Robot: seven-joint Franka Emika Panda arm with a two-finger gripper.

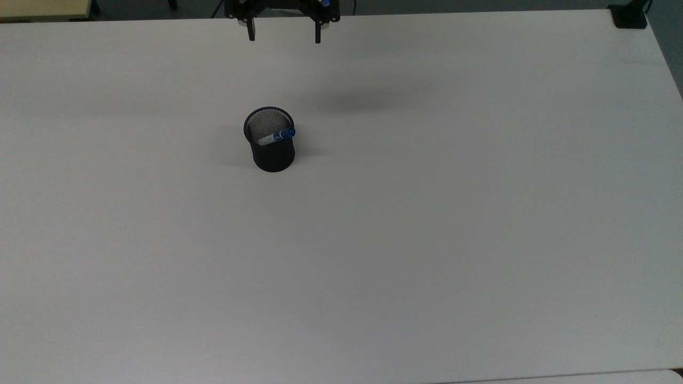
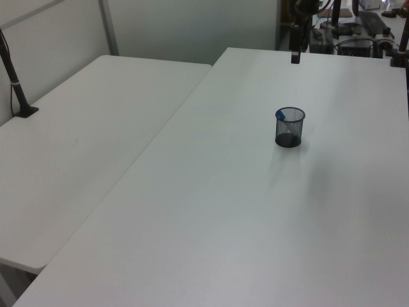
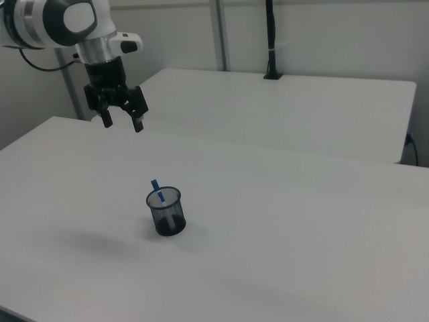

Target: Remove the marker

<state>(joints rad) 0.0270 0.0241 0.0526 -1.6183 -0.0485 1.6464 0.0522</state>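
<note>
While the marker (image 3: pixel 158 192) leans inside the mesh cup (image 3: pixel 165 211) on the white surface (image 3: pixel 281 221), the end effector (image 3: pixel 120 123) hangs well above it, fingers spread wide, empty.

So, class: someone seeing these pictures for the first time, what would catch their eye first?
The black mesh cup standing alone near the middle of the white table, with the marker leaning inside it, blue cap poking above the rim. Next, the gripper, hanging open in the air, well above the table and off to the right view's upper left of the cup.
</note>
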